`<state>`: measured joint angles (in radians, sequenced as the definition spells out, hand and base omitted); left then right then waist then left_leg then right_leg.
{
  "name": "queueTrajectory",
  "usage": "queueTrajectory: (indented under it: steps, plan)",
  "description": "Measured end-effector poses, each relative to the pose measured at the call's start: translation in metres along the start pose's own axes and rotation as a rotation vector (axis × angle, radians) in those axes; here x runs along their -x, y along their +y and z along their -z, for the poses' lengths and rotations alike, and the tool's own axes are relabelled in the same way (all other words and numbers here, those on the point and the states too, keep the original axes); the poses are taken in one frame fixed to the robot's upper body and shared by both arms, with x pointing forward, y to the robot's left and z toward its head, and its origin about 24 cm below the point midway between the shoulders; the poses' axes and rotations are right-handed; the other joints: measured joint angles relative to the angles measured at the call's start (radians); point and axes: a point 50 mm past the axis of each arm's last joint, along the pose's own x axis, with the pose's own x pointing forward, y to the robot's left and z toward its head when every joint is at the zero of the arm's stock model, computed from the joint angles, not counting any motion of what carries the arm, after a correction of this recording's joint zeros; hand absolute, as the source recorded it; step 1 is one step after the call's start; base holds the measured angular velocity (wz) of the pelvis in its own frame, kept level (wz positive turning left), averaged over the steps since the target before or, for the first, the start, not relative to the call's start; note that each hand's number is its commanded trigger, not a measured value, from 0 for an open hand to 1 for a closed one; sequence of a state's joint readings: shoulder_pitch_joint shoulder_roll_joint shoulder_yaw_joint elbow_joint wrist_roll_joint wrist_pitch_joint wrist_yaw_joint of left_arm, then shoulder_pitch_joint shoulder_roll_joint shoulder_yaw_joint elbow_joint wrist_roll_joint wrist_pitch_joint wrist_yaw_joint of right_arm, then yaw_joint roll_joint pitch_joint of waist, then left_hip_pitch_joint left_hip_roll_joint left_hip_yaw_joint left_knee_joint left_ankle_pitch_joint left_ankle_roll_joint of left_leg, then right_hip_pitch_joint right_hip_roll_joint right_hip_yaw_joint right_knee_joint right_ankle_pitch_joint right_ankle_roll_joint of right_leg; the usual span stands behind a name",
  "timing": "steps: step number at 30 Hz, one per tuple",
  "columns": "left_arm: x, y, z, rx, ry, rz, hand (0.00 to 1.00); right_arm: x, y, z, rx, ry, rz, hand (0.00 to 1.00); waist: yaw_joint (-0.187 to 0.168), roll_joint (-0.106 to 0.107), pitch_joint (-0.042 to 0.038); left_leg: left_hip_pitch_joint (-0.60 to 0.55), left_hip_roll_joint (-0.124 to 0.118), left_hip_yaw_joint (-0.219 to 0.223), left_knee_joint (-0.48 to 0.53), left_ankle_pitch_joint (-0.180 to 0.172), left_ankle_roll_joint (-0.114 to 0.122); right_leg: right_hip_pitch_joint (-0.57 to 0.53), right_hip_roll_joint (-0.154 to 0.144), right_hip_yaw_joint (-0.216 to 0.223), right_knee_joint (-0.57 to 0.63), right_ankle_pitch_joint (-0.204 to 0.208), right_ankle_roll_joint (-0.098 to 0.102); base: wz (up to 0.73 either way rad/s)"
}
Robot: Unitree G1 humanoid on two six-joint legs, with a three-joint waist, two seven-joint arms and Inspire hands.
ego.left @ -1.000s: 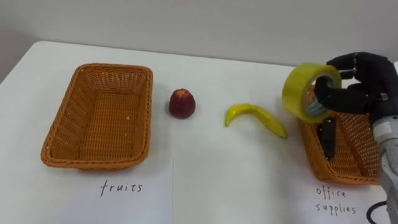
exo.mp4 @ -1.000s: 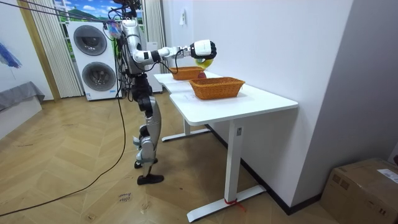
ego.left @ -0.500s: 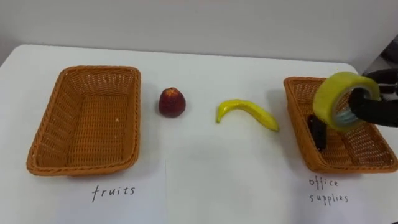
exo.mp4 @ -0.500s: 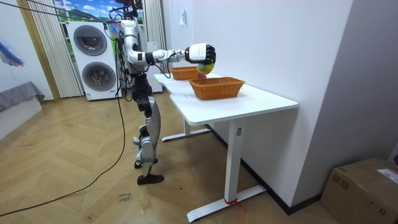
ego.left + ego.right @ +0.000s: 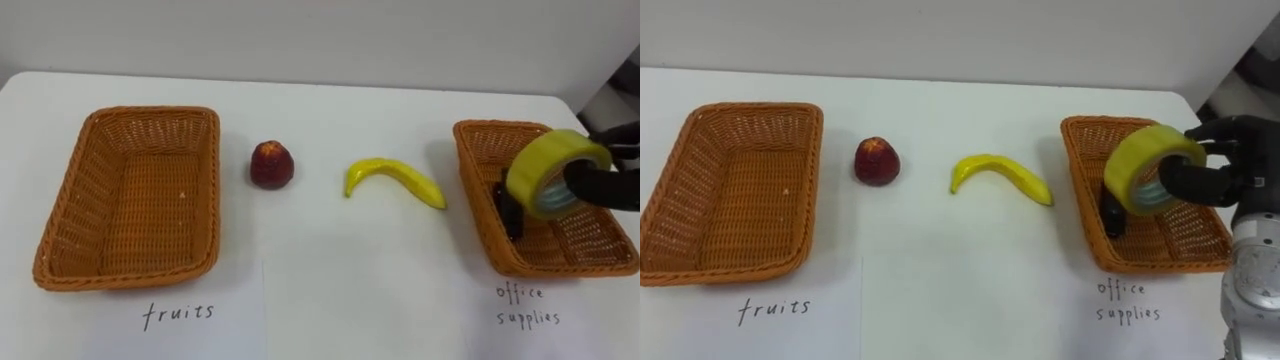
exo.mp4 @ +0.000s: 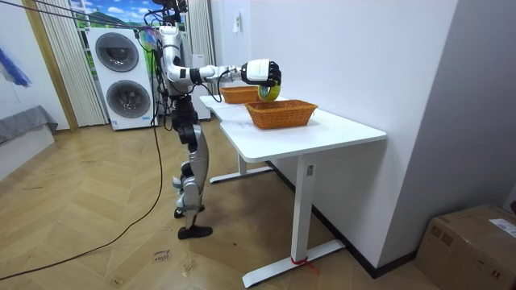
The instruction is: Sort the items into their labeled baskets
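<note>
My right hand [image 5: 1220, 175] is shut on a yellow roll of tape [image 5: 1148, 168] and holds it just above the right basket [image 5: 1090, 215], the one labelled office supplies. A dark object [image 5: 1110, 215] lies in that basket by its left wall. A yellow banana [image 5: 1000, 177] lies on the white table at centre right. A red apple [image 5: 876, 160] sits left of it. The fruits basket [image 5: 730, 190] stands at the left with nothing in it. In the room view the robot stands at the table's long side with the right hand [image 6: 263, 72] out over the near basket [image 6: 281, 113].
Paper labels lie in front of each basket, the fruits label [image 5: 775, 310] and the office supplies label [image 5: 1128, 300]. The table's far edge meets a white wall. Washing machines [image 6: 121, 76] stand behind the robot in the room view.
My right hand has carried the tape from beside the basket's left edge to over the basket and a little lower. The camera shifted right, so the whole scene slid left.
</note>
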<state>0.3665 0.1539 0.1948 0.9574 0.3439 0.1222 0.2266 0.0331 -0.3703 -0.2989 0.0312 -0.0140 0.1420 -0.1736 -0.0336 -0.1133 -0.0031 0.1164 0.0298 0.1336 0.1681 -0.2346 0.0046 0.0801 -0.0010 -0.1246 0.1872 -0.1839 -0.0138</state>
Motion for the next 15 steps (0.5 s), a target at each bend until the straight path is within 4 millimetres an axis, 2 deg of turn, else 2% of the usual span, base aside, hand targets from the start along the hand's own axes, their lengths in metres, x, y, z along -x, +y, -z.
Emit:
queueTrajectory:
  steps: [5, 6, 7, 9, 10, 15]
  plan:
    - [-0.0001, 0.0001, -0.0003, 0.000, 0.000, 0.000, 0.00, 0.0000, 0.0000, 0.0000, 0.000, 0.000, 0.000, 1.00, 0.000, 0.000, -0.0001, 0.000, 0.000, 0.000, 0.000, 0.000, 0.000, 0.000, 0.000, -0.001, 0.000, 0.000, 0.000, 0.00]
    - [-0.0001, 0.0001, -0.0006, 0.000, -0.001, 0.000, 0.00, 0.0000, 0.0000, 0.0001, 0.000, 0.000, 0.000, 0.92, 0.000, 0.000, -0.0002, 0.000, 0.000, 0.000, 0.000, 0.000, 0.000, 0.001, 0.000, -0.001, 0.000, 0.000, 0.000, 0.00]
    - [-0.0002, 0.0001, -0.0008, 0.001, -0.001, 0.000, 0.00, 0.0004, -0.0001, 0.0006, 0.001, 0.002, 0.000, 0.75, -0.001, 0.000, -0.0002, 0.000, 0.000, 0.000, 0.000, 0.000, 0.000, 0.001, 0.000, -0.002, 0.000, 0.000, 0.000, 0.00]
    - [-0.0002, 0.0000, -0.0009, 0.001, -0.001, 0.000, 0.00, 0.0014, -0.0004, 0.0022, 0.005, 0.007, -0.002, 0.15, 0.000, 0.000, -0.0002, -0.001, 0.000, 0.000, 0.000, 0.000, 0.000, 0.001, 0.000, -0.002, 0.000, 0.000, 0.000, 0.00]
    - [-0.0002, 0.0001, -0.0008, 0.000, -0.001, 0.000, 0.00, 0.0015, -0.0004, 0.0024, 0.005, 0.008, -0.003, 0.00, -0.001, 0.000, -0.0003, -0.001, 0.000, 0.000, 0.000, 0.000, 0.000, 0.001, -0.001, -0.002, 0.000, 0.000, 0.000, 0.00]
    - [-0.0002, 0.0000, -0.0012, 0.001, -0.002, 0.000, 0.00, 0.0020, -0.0006, 0.0032, 0.009, 0.010, -0.003, 0.00, -0.001, 0.000, -0.0003, 0.000, 0.000, 0.000, 0.000, 0.000, 0.000, 0.001, 0.000, -0.002, 0.000, 0.000, 0.000, 0.00]
